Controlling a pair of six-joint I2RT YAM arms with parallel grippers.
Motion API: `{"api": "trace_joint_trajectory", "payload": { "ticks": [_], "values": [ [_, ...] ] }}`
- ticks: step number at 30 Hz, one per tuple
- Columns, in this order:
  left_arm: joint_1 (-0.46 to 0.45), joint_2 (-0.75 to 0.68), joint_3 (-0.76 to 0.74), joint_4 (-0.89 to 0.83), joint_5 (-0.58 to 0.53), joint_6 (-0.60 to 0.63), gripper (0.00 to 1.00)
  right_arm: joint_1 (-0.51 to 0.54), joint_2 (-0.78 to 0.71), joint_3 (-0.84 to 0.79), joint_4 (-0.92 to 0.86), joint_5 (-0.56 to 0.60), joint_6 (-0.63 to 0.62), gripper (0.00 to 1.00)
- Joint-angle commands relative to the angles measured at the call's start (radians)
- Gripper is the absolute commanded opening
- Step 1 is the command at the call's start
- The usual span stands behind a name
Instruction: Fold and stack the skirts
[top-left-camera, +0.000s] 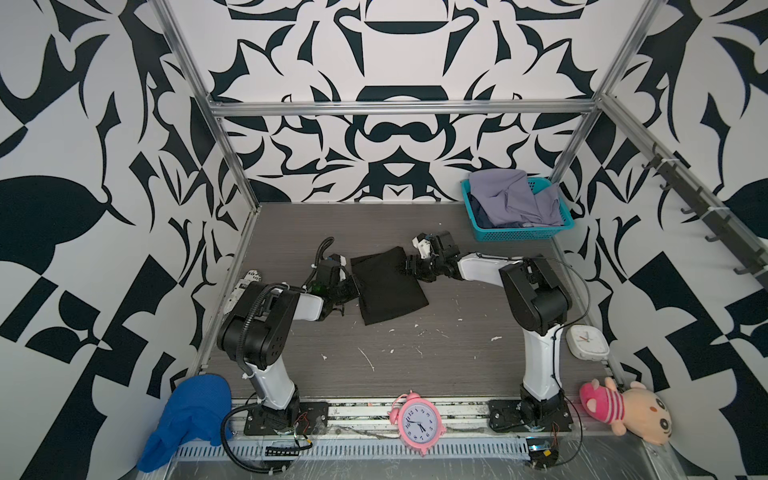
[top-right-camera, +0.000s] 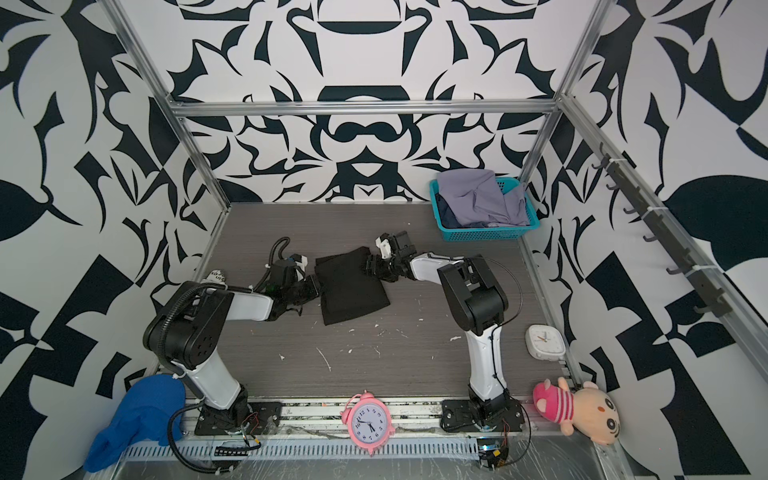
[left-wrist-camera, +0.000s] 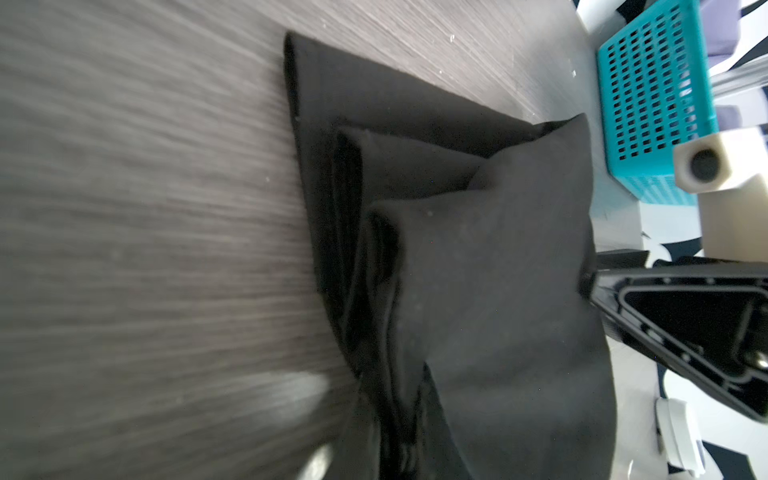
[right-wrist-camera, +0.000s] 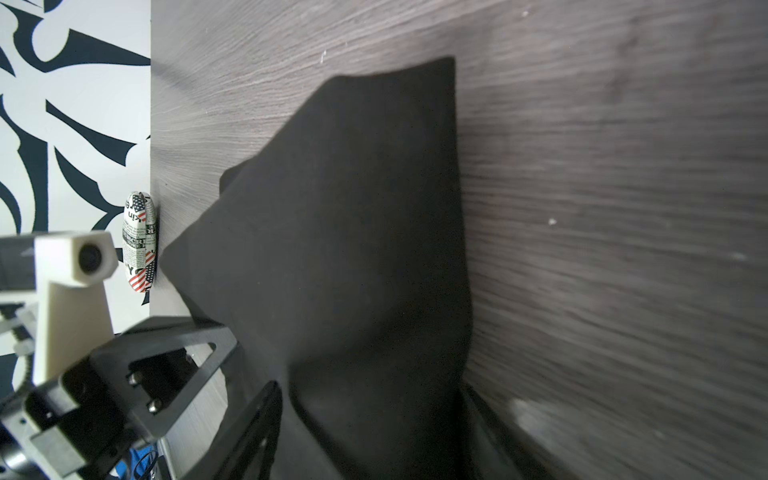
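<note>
Pink clock (top-left-camera: 417, 423); folded black skirt (top-left-camera: 388, 286)

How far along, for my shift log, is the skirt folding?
Done: nothing stacked yet. In hand: the black skirt lies partly folded, left gripper pinching one edge, right gripper at the opposite edge. Remaining: the lavender skirt and a dark blue one under it wait in the basket.
</note>
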Motion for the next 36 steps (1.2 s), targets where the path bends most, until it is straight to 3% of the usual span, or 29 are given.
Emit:
{"api": "trace_joint_trajectory", "payload": {
  "ticks": [1, 8, 11, 15, 21, 26, 36],
  "values": [
    [0.047, -0.043, 0.084, -0.163, -0.002, 0.121, 0.0, 0.009, -0.119, -0.017, -0.019, 0.024, -0.043, 0.72],
    [0.154, 0.048, 0.412, -0.553, -0.007, 0.37, 0.0, 0.019, -0.244, -0.035, -0.032, 0.084, -0.164, 0.74],
    [0.158, 0.104, 0.568, -0.705, -0.069, 0.54, 0.0, 0.037, -0.262, 0.008, -0.092, 0.136, -0.227, 0.79],
    [0.2, 0.195, 0.781, -0.881, -0.057, 0.783, 0.0, 0.037, -0.272, 0.041, -0.095, 0.133, -0.243, 0.8],
    [0.303, 0.367, 1.122, -1.106, -0.059, 1.031, 0.0, 0.038, -0.258, 0.077, -0.109, 0.109, -0.26, 0.8],
    [0.373, 0.514, 1.386, -1.252, -0.14, 1.15, 0.0, 0.038, -0.256, 0.067, -0.115, 0.104, -0.262, 0.79],
    [0.483, 0.654, 1.581, -1.233, -0.219, 1.263, 0.0, 0.038, -0.216, 0.062, -0.118, 0.079, -0.243, 0.78]
  ]
}}
